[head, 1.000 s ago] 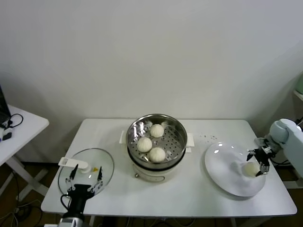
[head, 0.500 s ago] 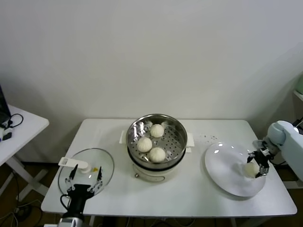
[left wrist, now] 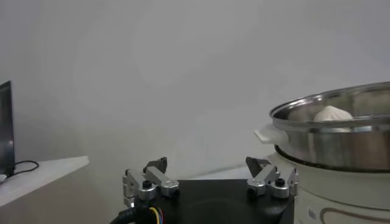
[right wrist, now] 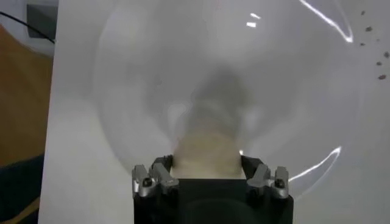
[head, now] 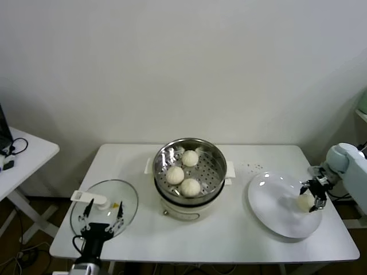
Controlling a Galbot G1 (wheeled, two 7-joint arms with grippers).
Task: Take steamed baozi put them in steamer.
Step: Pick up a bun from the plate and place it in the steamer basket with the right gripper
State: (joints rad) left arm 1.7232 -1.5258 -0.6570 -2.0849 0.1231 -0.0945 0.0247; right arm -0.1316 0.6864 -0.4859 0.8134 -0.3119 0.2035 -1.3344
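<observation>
The last bun [head: 304, 201] sits between the jaws of my right gripper [head: 312, 197], over the far right part of the plate [head: 275, 215]. In the right wrist view the bun [right wrist: 207, 152] fills the gap between the two fingers [right wrist: 153, 178], its sides against both, so I read the jaws as closed on it at nearly their full width. I cannot tell from either view whether the bun touches the plate [right wrist: 134, 73] or hangs just above it.

The other three buns [head: 190, 187] lie in the steamer [head: 189, 175], at the centre of the counter [head: 229, 240]: one at the far side of the basket, one to the left, one nearest me, close together on the perforated floor. The left wrist view shows the steamer [left wrist: 341, 134] from the side with one bun [left wrist: 332, 114] peeking above the rim.

The plate is to the right of the steamer, apart from it.

My left gripper [head: 103, 220] is parked at the near left edge of the counter, over the near rim of the glass lid [head: 103, 206], which lies flat to the left of the steamer. Its jaws stand wide with nothing between them, as the left wrist view [left wrist: 210, 176] confirms.
</observation>
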